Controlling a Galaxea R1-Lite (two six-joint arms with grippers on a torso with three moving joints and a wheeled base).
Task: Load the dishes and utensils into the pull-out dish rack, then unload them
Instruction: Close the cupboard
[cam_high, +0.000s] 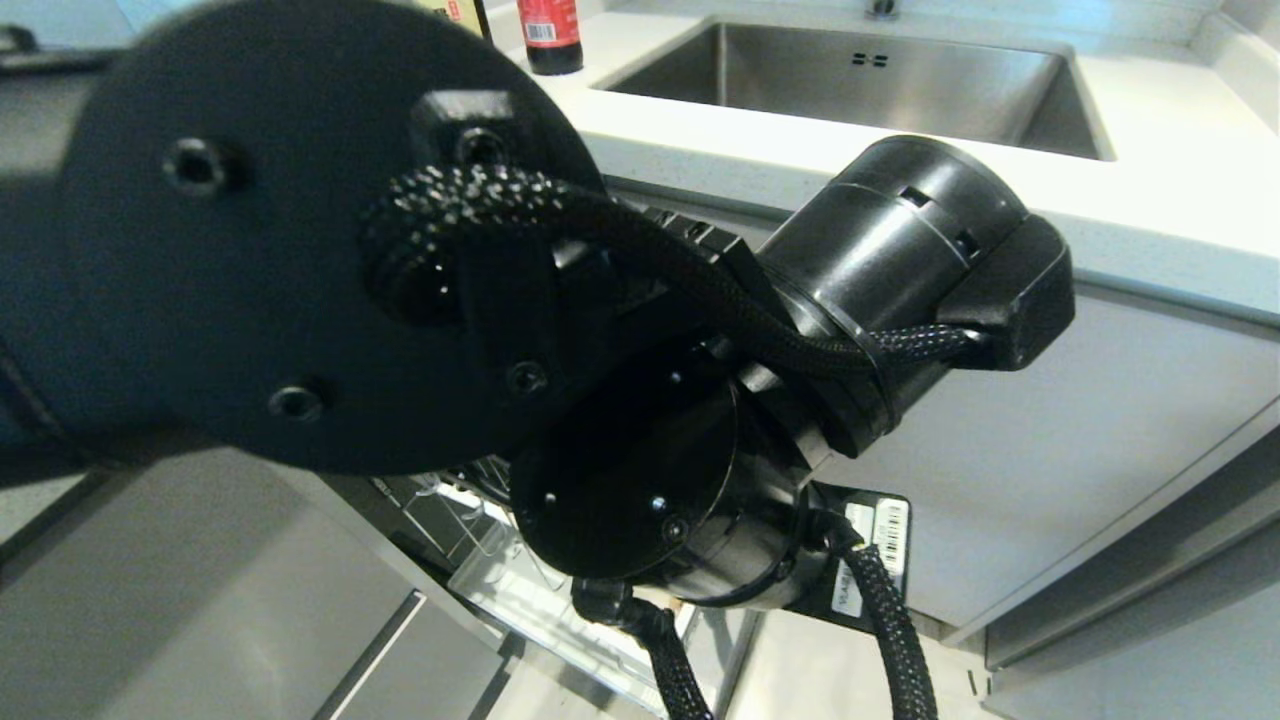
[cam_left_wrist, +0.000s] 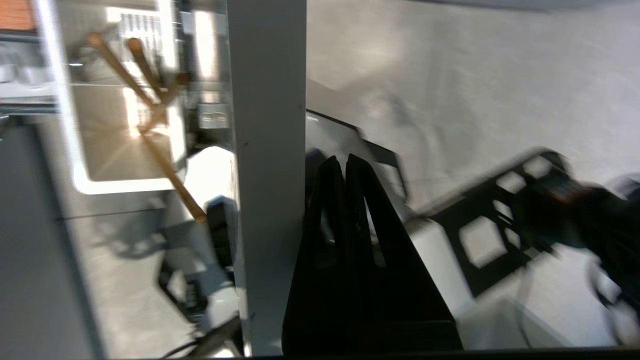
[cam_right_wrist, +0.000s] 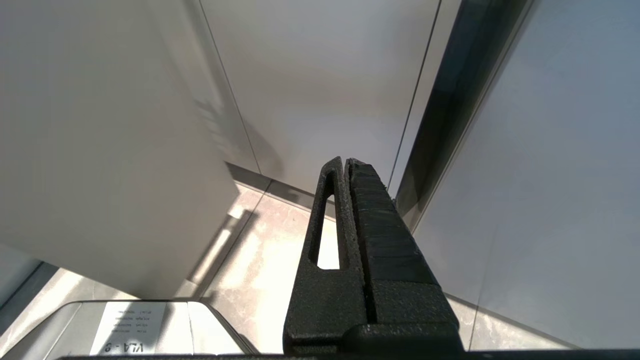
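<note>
Left arm (cam_high: 420, 300), as you see from the head view, fills most of the frame, its black joints and braided cables hanging in front of the white cabinet fronts below the worktop (cam_high: 1150, 200). Behind it on the worktop lie a steel sink (cam_high: 860, 85) and a dark bottle with a red label (cam_high: 549, 35). Beneath the arm you can make out a part of the rack (cam_high: 480, 560): chrome wires and a clear or white tray edge, pulled out from the cabinet.

Your left end effector (cam_left_wrist: 345, 160) appears in its wrist view with both fingers pressed together, holding nothing, just beside a pale upright panel edge (cam_left_wrist: 267, 175). Beyond that panel, the chopsticks (cam_left_wrist: 150, 115) stand crossed and tilted over a white-rimmed part of the rack; this view is blurred, so you cannot tell whether they sit in the cup. Plate, bowl and spoon do not show.

Your right end effector (cam_right_wrist: 346, 162) is parked, fingers closed flat against each other and empty, pointing at cabinet doors (cam_right_wrist: 325, 90) above a tiled floor (cam_right_wrist: 265, 270).
</note>
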